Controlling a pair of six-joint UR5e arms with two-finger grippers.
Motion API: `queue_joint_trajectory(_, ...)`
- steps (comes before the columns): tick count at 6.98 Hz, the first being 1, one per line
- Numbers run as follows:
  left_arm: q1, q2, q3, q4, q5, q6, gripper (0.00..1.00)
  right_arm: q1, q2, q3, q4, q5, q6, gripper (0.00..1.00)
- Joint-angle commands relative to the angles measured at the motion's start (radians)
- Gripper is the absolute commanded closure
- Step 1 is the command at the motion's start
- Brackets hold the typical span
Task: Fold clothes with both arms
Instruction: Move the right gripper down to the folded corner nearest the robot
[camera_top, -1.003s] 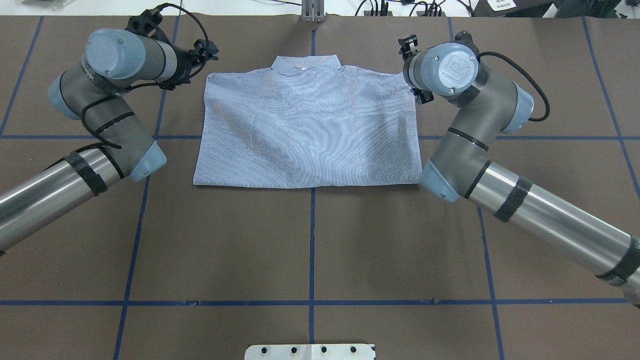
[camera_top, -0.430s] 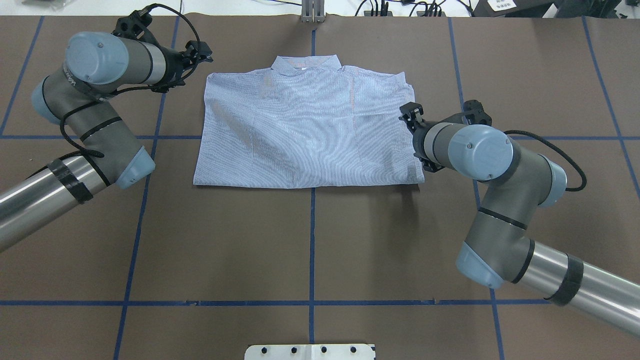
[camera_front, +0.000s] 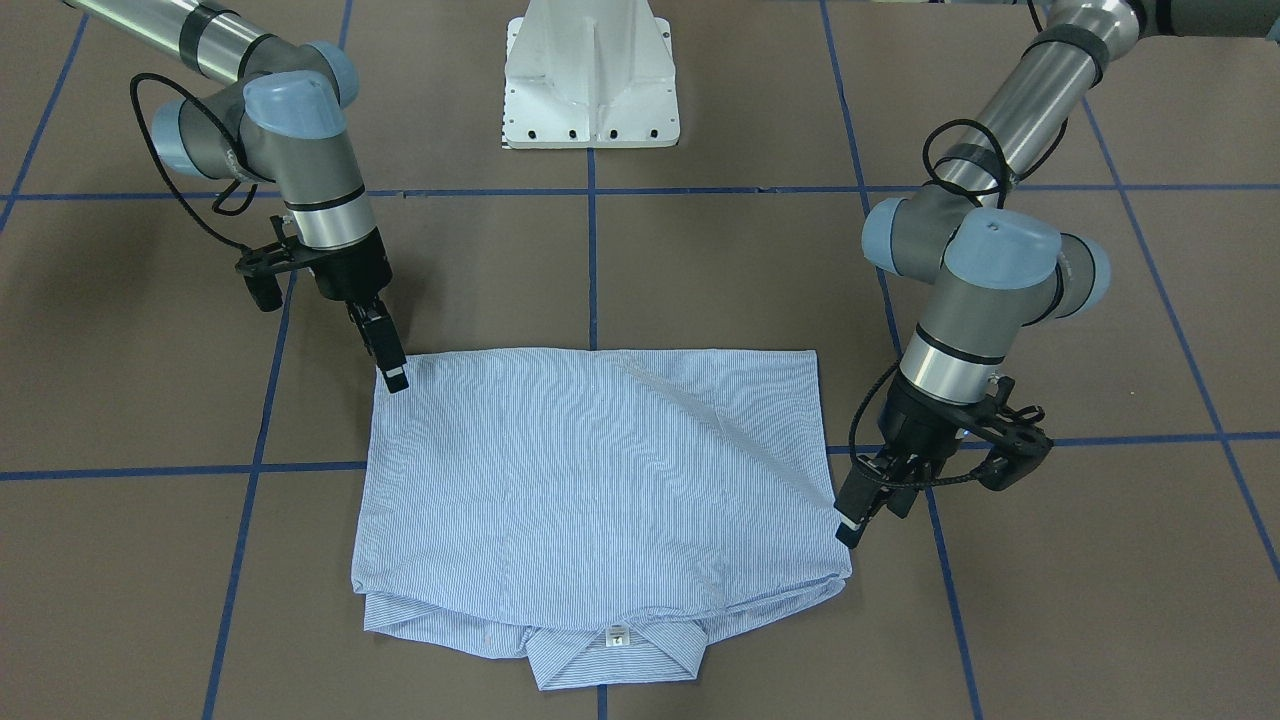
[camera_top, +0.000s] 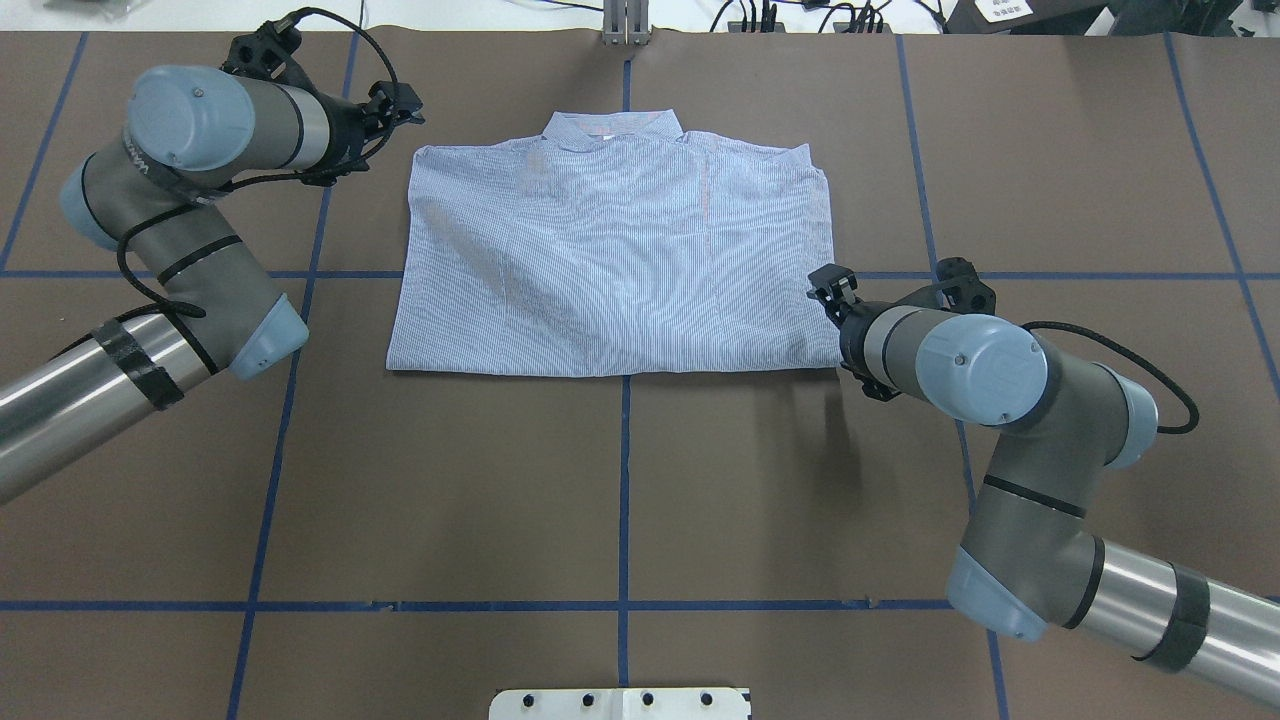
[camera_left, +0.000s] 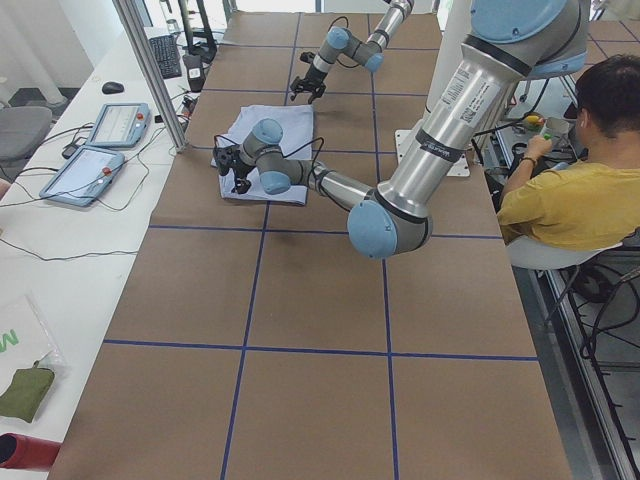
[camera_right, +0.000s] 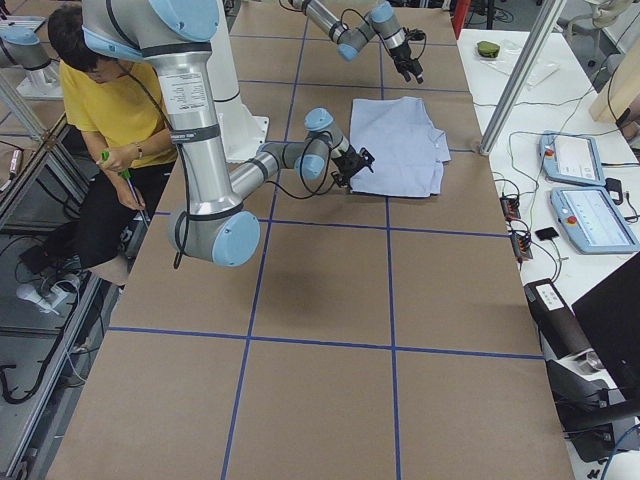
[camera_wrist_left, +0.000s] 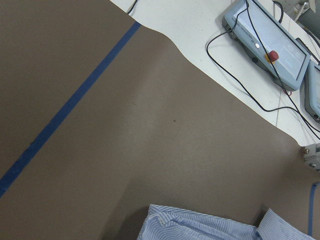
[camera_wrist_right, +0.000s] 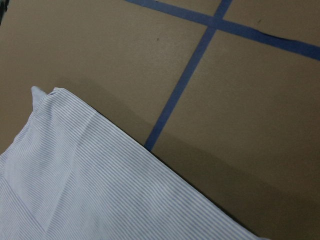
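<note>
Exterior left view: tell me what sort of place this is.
Most likely a robotics lab or data-collection cell. The brown-covered table is marked with a blue tape grid, two teach pendants lie cabled on the white side bench, and a seated operator in yellow works alongside.

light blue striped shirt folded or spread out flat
Folded. The light blue striped shirt lies as a compact rectangle, no sleeves sticking out, with doubled layers beside its collar.

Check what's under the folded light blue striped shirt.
Under the light blue striped shirt lies the brown table cover; two blue tape lines run beneath it. At the collar end, lower folded layers peek out. Sleeves and anything else underneath are hidden.
</note>
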Motion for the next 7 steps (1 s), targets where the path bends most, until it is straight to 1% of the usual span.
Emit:
queue_joint_trajectory(1, 0.0, 0.001, 0.0, 0.0, 0.001, -0.002, 0.01, -0.033, -0.021, 0.006, 0.002, -0.003, 0.0, 0.0)
queue_joint_trajectory(2, 0.0, 0.001, 0.0, 0.0, 0.001, -0.001, 0.01, -0.035, -0.015, 0.003, 0.003, -0.001, 0.002, 0.0)
queue_joint_trajectory(3, 0.0, 0.004, 0.0, 0.0, 0.001, -0.002, 0.01, -0.037, -0.004, -0.017, 0.002, -0.003, 0.002, 0.03)
queue_joint_trajectory(4, 0.0, 0.004, -0.002, 0.0, 0.001, -0.004, 0.01, -0.034, -0.002, -0.022, 0.0, -0.003, 0.003, 0.13)
queue_joint_trajectory(5, 0.0, 0.004, -0.002, 0.0, 0.001, -0.004, 0.01, -0.032, -0.002, -0.028, 0.0, -0.003, 0.003, 0.18)
queue_joint_trajectory(6, 0.002, 0.004, -0.002, 0.0, 0.001, -0.004, 0.01, -0.032, -0.001, -0.04, 0.0, -0.003, 0.002, 0.18)
queue_joint_trajectory(7, 0.002, 0.004, -0.002, 0.0, 0.001, -0.004, 0.01, -0.032, -0.001, -0.042, 0.0, -0.003, 0.003, 0.27)
